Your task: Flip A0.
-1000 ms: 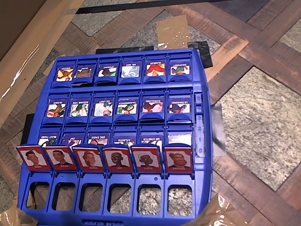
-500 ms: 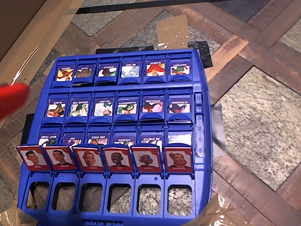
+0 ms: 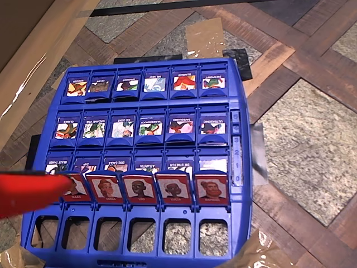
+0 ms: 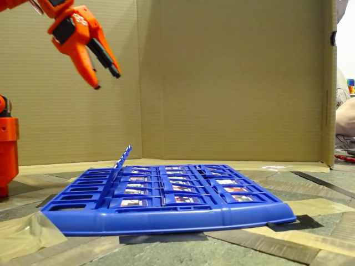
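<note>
The flip tile for this one should be at the left end of the standing red row, but in the overhead view that spot is covered by a big red blur, the gripper [image 3: 28,192], so the portrait can't be made out.

The blue game board [image 3: 240,167] has three rows of tiles lying flat, cartoon backs up. Five red portrait tiles [image 3: 139,188] stand to the right of the blur. The open windows [image 3: 178,235] in front of them just show floor.

In the fixed view the gripper [image 4: 107,80] hangs high over the board's left end, jaws partly spread, gripping nothing. The standing row [image 4: 122,158] is edge-on there, so no telling which tile is which.
</note>
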Robot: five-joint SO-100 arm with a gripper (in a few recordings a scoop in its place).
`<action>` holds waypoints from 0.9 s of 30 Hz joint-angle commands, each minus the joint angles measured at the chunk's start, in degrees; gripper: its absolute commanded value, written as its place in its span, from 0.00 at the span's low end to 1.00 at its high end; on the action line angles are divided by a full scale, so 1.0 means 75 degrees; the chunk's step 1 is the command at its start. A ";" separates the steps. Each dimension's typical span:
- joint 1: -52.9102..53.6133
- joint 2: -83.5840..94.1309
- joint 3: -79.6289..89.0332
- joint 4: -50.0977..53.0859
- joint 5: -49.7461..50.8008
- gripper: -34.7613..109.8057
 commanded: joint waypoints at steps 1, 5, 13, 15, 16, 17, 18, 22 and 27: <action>0.0164 -0.0023 -0.0574 0.0410 0.0328 0.51; 0.0270 -0.0094 -0.0621 0.1008 0.1254 0.51; 0.0246 -0.0059 -0.0938 0.1828 0.2414 0.48; 0.0082 -0.0059 -0.0809 0.1523 0.2660 0.45; 0.0012 -0.0035 -0.0738 0.1336 0.2766 0.45; -0.0059 0.0035 -0.0609 0.1031 0.2883 0.45; -0.0129 0.0152 -0.0410 0.0633 0.3047 0.44; -0.0328 0.0574 0.0680 -0.1500 0.3187 0.41; -0.0457 0.1020 0.1055 -0.2543 0.4453 0.39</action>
